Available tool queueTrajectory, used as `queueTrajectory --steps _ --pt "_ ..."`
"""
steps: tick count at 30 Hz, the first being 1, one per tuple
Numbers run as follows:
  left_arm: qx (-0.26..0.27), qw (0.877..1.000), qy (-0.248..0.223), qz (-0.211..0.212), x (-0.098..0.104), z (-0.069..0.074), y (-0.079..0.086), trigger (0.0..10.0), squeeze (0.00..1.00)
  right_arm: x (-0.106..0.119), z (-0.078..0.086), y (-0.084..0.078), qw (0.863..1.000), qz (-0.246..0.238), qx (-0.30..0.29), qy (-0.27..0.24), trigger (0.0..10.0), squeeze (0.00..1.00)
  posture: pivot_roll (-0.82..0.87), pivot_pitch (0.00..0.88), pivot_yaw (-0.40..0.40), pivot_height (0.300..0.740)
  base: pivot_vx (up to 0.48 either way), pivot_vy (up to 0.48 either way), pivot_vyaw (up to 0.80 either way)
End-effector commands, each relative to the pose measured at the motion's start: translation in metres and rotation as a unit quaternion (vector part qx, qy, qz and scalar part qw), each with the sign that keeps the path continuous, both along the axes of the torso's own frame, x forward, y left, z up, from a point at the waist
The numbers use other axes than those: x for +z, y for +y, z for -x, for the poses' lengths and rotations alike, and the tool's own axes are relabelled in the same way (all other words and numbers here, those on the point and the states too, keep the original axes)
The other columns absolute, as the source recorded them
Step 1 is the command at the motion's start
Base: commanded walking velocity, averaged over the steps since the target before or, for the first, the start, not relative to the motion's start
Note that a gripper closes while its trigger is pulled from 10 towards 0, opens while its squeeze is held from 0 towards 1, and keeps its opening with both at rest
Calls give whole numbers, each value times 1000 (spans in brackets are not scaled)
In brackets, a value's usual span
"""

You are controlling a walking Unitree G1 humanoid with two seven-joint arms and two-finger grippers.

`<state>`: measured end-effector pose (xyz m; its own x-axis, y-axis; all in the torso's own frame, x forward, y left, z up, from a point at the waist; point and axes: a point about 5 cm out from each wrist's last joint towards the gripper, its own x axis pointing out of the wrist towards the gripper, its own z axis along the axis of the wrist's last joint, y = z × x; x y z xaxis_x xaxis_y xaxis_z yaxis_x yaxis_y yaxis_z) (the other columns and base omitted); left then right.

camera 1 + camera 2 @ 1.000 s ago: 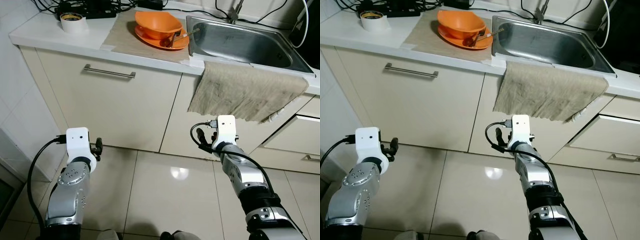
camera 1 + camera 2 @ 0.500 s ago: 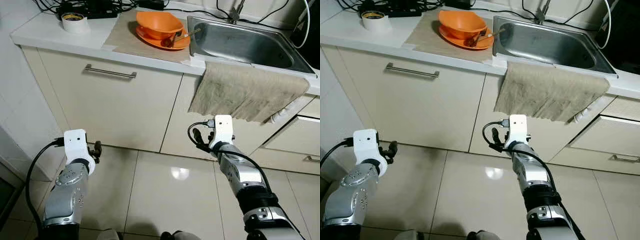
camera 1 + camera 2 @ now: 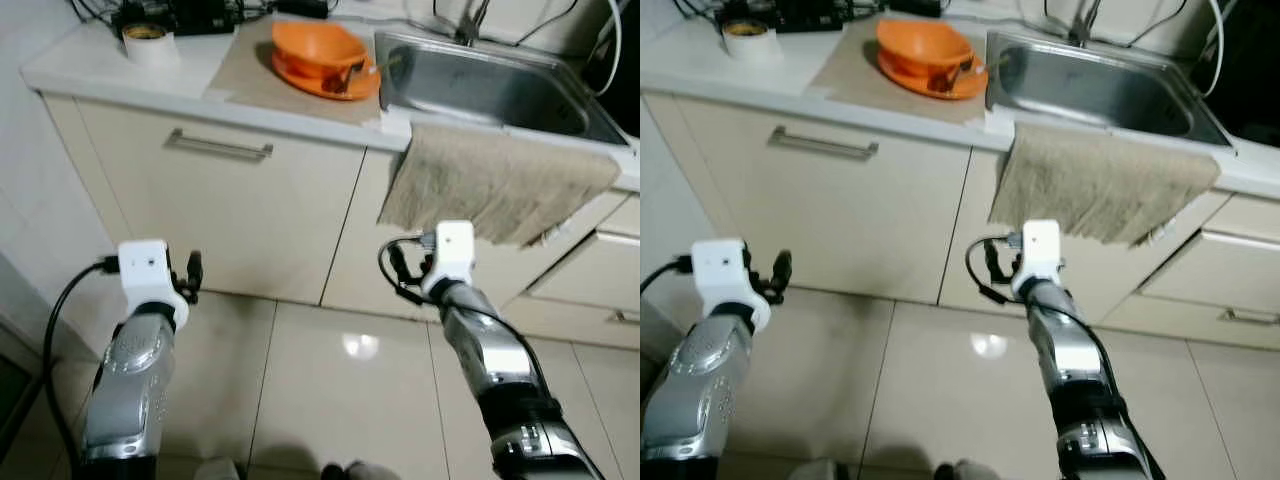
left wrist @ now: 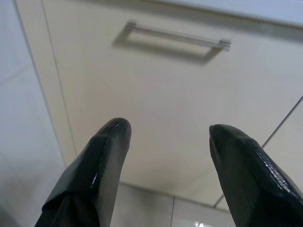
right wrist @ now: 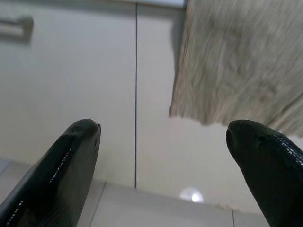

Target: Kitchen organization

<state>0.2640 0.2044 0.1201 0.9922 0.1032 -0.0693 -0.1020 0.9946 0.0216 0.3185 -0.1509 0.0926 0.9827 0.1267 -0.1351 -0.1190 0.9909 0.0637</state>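
Both arms raised slightly since a moment ago; nothing grasped.
Left gripper and right gripper are held wide and empty below the counter; approach judged incomplete.

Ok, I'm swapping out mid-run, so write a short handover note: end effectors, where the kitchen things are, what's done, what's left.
Left end effector: open, empty, low in front of the cabinet drawer with the bar handle.
Right end effector: open, empty, just below the hanging cloth.
Orange bowl sits on an orange plate on the counter mat, left of the sink; tape roll at the counter's far left.
Done: nothing visibly handled.
Left: all the organizing; probably approach the counter first.
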Motion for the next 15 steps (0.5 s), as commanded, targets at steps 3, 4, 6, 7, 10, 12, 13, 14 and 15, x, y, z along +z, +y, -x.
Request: queueTrajectory --steps 3,4,6,7,10,12,13,14,15 --pt "-44 998 -53 -8 22 16 -21 10000 0 22 15 -16 997 -13 -20 -67 10000 0 -47 62 -113 740 0 0 0" --pt "-49 997 -52 -10 23 19 -24 10000 0 25 20 -18 997 -12 -23 -76 10000 0 -49 70 -116 740 0 0 0" --pt "-53 997 -46 -18 21 21 -24 10000 0 25 23 -19 997 -10 -24 -77 10000 0 -49 70 -116 740 0 0 0" --pt "-48 998 -35 -20 15 22 -22 10000 0 21 28 -20 997 -3 -22 -69 10000 0 -51 74 -119 740 0 0 0" --pt "-30 999 -36 -8 12 23 -16 10000 0 13 35 -22 998 7 -21 -58 10000 0 -56 74 -119 740 0 0 0" --pt "-37 998 -52 6 18 22 -17 10000 0 15 35 -21 998 3 -20 -62 10000 0 -63 75 -113 740 0 0 0" --pt "-37 998 -51 7 17 22 -17 10000 0 16 34 -20 998 2 -20 -64 10000 0 -69 74 -109 740 0 0 0" --pt "-36 998 -49 7 17 23 -17 10000 0 17 34 -20 998 2 -20 -65 10000 0 -69 74 -109 740 0 0 0" --pt "-38 998 -43 5 15 23 -18 10000 0 18 34 -20 998 1 -20 -65 10000 0 -74 72 -111 740 0 0 0"
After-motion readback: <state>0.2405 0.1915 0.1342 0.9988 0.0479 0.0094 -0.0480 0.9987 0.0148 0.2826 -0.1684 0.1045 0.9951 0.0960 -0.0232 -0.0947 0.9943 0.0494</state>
